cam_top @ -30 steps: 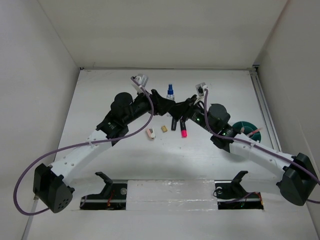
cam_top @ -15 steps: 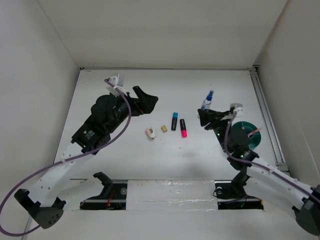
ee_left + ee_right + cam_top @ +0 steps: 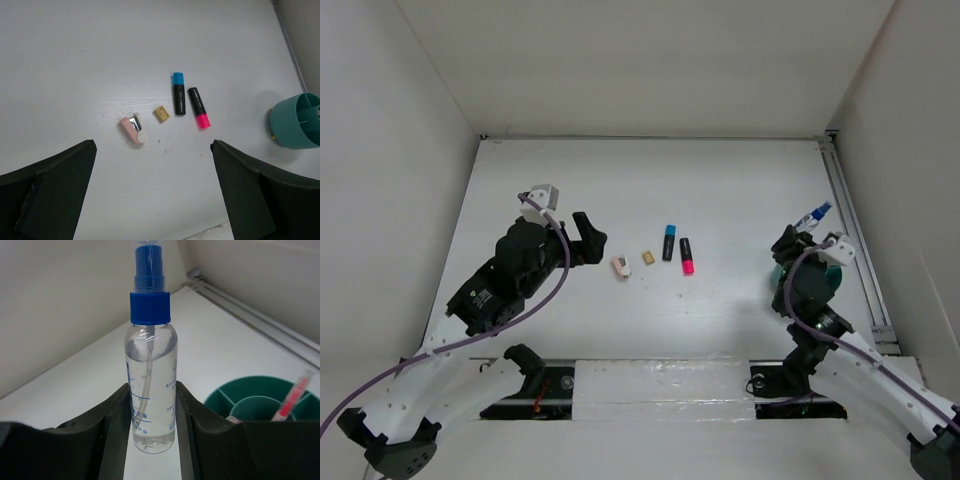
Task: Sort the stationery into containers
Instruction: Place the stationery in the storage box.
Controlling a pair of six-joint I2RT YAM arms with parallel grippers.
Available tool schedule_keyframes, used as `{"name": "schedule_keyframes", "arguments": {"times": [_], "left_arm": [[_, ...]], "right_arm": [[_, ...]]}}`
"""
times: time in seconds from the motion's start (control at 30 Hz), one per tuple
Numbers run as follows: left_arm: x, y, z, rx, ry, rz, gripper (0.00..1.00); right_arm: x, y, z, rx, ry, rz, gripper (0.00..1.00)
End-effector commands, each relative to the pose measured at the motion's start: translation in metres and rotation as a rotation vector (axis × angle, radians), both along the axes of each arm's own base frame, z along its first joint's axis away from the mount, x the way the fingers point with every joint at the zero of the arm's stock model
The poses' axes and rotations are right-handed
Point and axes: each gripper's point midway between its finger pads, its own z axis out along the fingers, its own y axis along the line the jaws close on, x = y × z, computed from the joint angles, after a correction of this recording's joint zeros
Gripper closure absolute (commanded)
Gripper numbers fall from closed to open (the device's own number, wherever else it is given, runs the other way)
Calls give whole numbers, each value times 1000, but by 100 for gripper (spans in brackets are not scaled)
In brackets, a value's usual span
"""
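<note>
The clear blue-capped spray bottle (image 3: 150, 385), clamped in the right gripper (image 3: 150, 410) near the round teal divided cup (image 3: 250, 382), should be centred over a free compartment before release; the left gripper (image 3: 592, 238) is spread wide.

I'm seeing bare table (image 3: 740, 185) stretching across the top view's upper half. Mid-frame, a pink item, a tan block and highlighters (image 3: 669, 242) are lying clustered, blocking a low pass. At right, a pencil (image 3: 292, 397) is seemingly occupying one compartment of the teal cup (image 3: 255, 382).

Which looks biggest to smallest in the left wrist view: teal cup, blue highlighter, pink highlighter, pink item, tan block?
1. teal cup
2. blue highlighter and pink highlighter, about alike
3. pink item
4. tan block
</note>
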Motion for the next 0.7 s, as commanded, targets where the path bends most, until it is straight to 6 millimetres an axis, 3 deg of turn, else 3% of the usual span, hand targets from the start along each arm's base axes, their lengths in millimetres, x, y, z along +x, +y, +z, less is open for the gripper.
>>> {"name": "schedule_keyframes", "arguments": {"times": [0.0, 0.23, 0.5, 0.67], "left_arm": [[-4, 1, -6, 22, -15, -27, 0], [-9, 6, 3, -7, -55, -22, 0], [-14, 3, 3, -25, -61, -54, 0], [-14, 0, 1, -23, -51, -65, 0]], "right_arm": [[0, -22, -2, -75, 86, -157, 100], [14, -20, -13, -178, 238, -242, 100], [8, -26, -19, -186, 275, -262, 100], [11, -37, -37, -169, 315, -303, 100]]}}
